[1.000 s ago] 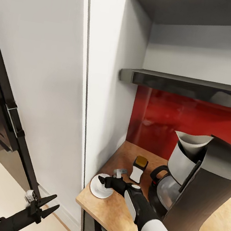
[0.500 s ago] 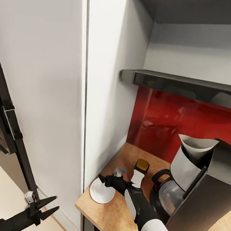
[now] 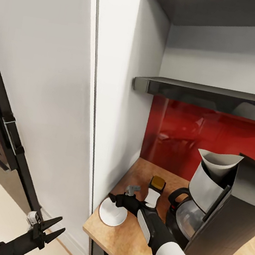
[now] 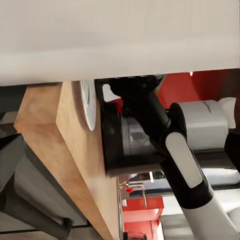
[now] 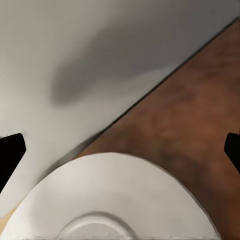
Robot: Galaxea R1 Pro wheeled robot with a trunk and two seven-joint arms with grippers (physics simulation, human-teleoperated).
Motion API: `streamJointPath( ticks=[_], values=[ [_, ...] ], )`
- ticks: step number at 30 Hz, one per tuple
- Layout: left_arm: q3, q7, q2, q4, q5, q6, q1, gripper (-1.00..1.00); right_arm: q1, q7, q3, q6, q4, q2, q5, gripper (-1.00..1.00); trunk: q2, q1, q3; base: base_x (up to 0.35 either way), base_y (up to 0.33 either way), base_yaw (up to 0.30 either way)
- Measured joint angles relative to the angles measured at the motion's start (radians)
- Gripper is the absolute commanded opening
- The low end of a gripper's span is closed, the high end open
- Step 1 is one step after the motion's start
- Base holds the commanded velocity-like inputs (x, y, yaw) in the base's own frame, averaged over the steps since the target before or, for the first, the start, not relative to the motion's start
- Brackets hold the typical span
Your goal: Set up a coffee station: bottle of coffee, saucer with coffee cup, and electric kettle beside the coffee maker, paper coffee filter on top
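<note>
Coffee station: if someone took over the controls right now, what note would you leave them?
Right claw: open, empty, over the white saucer near the counter's left corner.
Left claw: open, empty, hanging low off the counter.
Done: coffee maker on the counter, paper filter on top, coffee bottle beside it, saucer down.
Left: coffee cup onto the saucer, electric kettle beside the maker.

The right arm is glossy white at the forearm, with a light grey panel on a black wrist section ending in a black right end effector [image 3: 112,199]. The left end effector [image 3: 49,228] is black with slim pointed fingers beside a small white fitting.
</note>
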Motion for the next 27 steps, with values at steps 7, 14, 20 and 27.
streamJointPath(
  ticks=[7,14,20,27],
  values=[
    [0.0,0.0,0.0,0.003,0.0,0.0,0.0,1.0,0.0,0.001,0.0,0.0,0.003,0.0,0.0,1.0,0.0,0.0,0.0,-0.115,0.114,0.0],
    [0.0,0.0,-0.001,0.003,0.0,0.0,0.0,1.0,0.0,0.001,-0.001,0.0,0.004,0.0,0.002,1.0,0.0,0.0,0.0,-0.005,0.005,0.0],
    [0.0,0.0,-0.001,0.003,0.0,0.0,0.0,1.0,-0.001,0.002,-0.001,-0.001,0.033,0.0,-0.005,1.0,-0.001,0.0,0.0,0.0,0.0,0.0],
    [0.0,0.0,-0.001,0.004,0.0,0.0,0.0,1.0,-0.001,0.002,0.0,-0.006,0.036,0.0,-0.007,1.0,-0.001,0.0,0.0,0.0,0.0,0.0]
  ],
)
